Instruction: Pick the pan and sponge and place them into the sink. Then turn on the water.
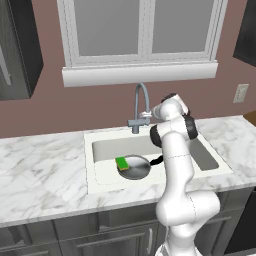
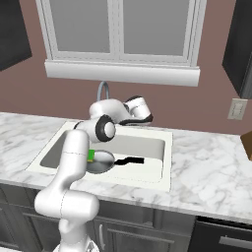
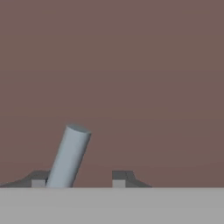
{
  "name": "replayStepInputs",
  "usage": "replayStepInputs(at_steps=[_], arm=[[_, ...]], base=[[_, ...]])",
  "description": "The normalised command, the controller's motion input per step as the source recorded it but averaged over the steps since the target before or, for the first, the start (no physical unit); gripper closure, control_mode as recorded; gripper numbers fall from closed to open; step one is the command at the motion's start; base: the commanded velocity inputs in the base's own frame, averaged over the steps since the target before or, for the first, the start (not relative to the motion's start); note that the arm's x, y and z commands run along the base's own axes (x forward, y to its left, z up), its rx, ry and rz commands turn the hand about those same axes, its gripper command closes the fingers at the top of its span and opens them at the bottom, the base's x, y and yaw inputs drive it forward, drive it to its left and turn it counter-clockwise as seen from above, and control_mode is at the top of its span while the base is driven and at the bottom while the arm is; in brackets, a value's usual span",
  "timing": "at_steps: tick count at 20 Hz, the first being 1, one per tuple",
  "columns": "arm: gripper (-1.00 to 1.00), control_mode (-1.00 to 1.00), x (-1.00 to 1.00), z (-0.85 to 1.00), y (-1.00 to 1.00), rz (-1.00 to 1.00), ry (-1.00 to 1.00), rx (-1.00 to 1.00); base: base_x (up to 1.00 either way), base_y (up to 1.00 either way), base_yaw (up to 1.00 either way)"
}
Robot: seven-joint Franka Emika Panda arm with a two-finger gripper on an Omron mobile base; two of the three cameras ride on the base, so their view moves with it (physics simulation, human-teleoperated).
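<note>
One pan [image 1: 136,167] and one sponge [image 1: 121,163] in sink [image 1: 95,136]; pincer [image 3: 78,179] apart

No legible text — no labels, brands, numbers anywhere.

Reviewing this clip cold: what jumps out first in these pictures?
The white arm, reaching over the sink toward the grey gooseneck faucet at the back rim. Next, the silver pan in the basin with the green sponge at its edge. In the hand view the gripper faces the brown wall, its jaws apart, the faucet's grey lever rising beside one fingertip.
</note>
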Motion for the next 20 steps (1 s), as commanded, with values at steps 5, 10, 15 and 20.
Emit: replayStepInputs(at_steps=[5,10,15,20], arm=[[1.0,-1.0,-0.03,-0.18,-0.61,-0.02,0.05,0.03],[1.0,-1.0,-0.15,-0.22,-0.62,-0.03,0.05,0.04],[1.0,-1.0,-0.17,-0.24,-0.61,-0.03,0.05,0.04],[1.0,-1.0,-0.19,-0.11,-0.59,-0.02,0.04,0.05]], base=[[0.0,0.0,0.0],[0.0,0.0,0.0],[0.0,0.0,0.0],[0.0,0.0,0.0]])
